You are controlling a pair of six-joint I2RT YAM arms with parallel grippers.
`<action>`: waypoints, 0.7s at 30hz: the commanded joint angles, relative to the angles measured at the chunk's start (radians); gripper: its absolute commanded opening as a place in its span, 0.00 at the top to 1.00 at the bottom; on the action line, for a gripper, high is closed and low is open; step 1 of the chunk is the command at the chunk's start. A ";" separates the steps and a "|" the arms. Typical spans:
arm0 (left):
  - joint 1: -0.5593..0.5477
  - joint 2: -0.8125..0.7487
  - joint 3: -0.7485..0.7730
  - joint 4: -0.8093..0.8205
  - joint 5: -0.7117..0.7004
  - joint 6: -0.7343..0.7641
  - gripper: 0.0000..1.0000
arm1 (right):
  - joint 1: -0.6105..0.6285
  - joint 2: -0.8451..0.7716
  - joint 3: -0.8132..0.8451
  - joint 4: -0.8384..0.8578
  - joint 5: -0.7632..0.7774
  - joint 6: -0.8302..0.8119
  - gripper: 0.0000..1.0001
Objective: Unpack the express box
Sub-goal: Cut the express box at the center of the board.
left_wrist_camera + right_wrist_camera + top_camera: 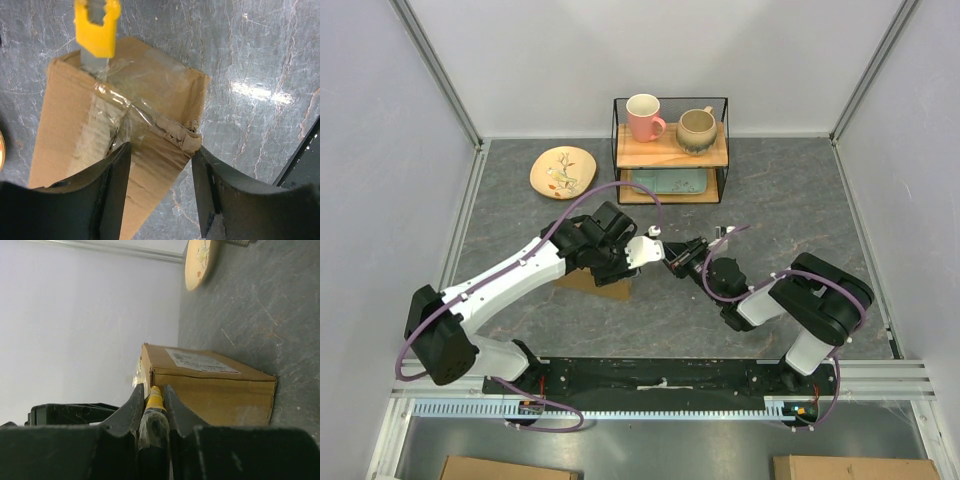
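Grey marble-patterned table (pixel 800 210) in view: a brown cardboard express box (pixel 605 290) stands on end near centre, towards 8 o'clock. At 11 o'clock, a round cream plate (pixel 563 171). At 12 o'clock stands a black wire rack with wooden shelves (pixel 665 155).

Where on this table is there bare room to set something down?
Widest bare patch: the table right of the wire shelf, up to the wall. A smaller strip lies by the base rail, between the express box and the right arm. Crowded: mid-table, where left gripper and right gripper meet.
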 commanded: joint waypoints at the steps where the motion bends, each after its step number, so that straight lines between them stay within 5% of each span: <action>1: 0.031 0.032 0.042 0.123 -0.073 -0.036 0.44 | 0.067 -0.021 -0.067 0.178 -0.156 0.034 1.00; 11: 0.031 0.055 0.053 0.117 -0.077 -0.047 0.44 | 0.101 0.033 -0.038 0.281 -0.193 0.084 1.00; 21: 0.029 0.072 0.067 0.137 -0.092 -0.072 0.48 | 0.196 -0.027 -0.033 0.178 -0.170 0.049 1.00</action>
